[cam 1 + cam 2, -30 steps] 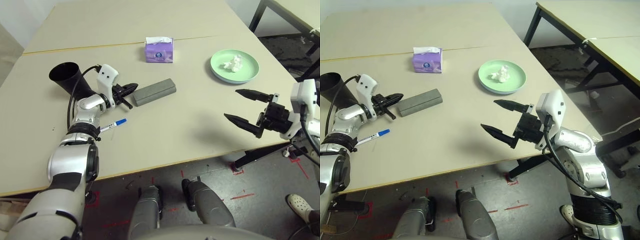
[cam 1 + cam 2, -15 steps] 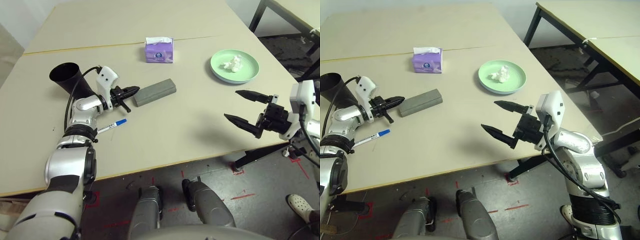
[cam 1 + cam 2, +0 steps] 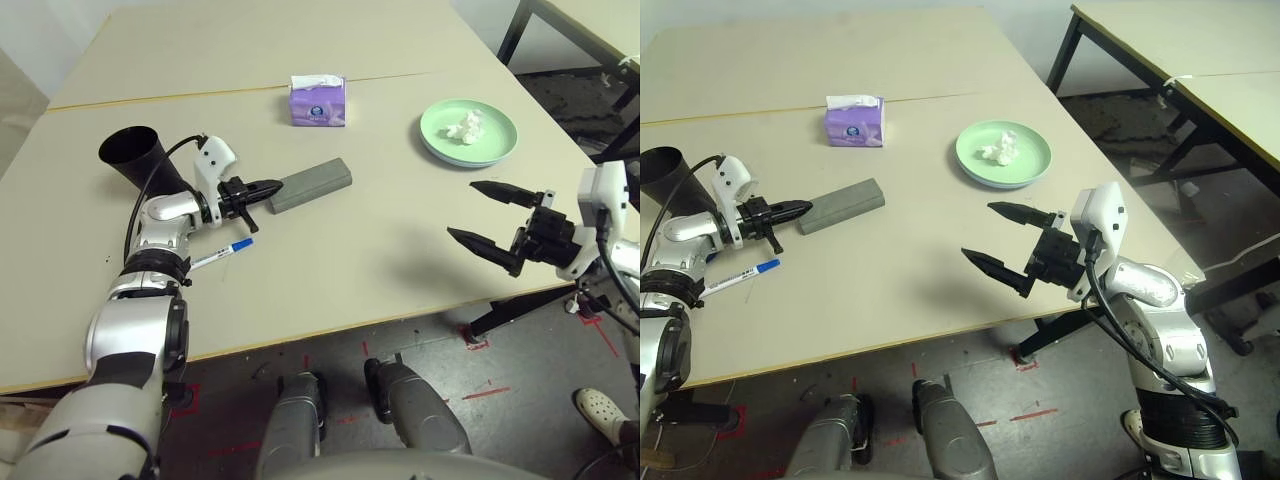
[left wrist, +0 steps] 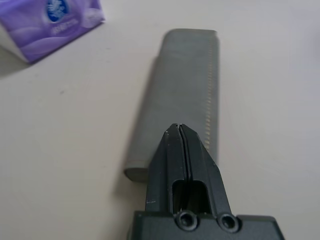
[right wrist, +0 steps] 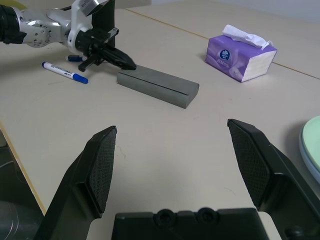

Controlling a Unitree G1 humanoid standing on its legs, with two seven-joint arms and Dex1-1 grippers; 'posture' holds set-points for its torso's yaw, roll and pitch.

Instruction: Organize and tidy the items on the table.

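From the head cameras, the left gripper [image 3: 262,189] has its fingers pressed together, their tips at the near end of the grey case [image 3: 310,184] lying on the table [image 3: 330,260]. A marker [image 3: 224,251] lies near the left forearm and the black cup [image 3: 137,155] stands behind it. The right gripper [image 3: 488,226] hovers with fingers spread wide, nothing between them. A crumpled tissue [image 3: 464,126] sits on the green plate [image 3: 492,146].

In the left wrist view, the closed fingers [image 4: 183,150] overlap the case's end.

In the right wrist view, the spread fingers [image 5: 102,165] frame the case, with the tissue box [image 5: 242,56] beyond.
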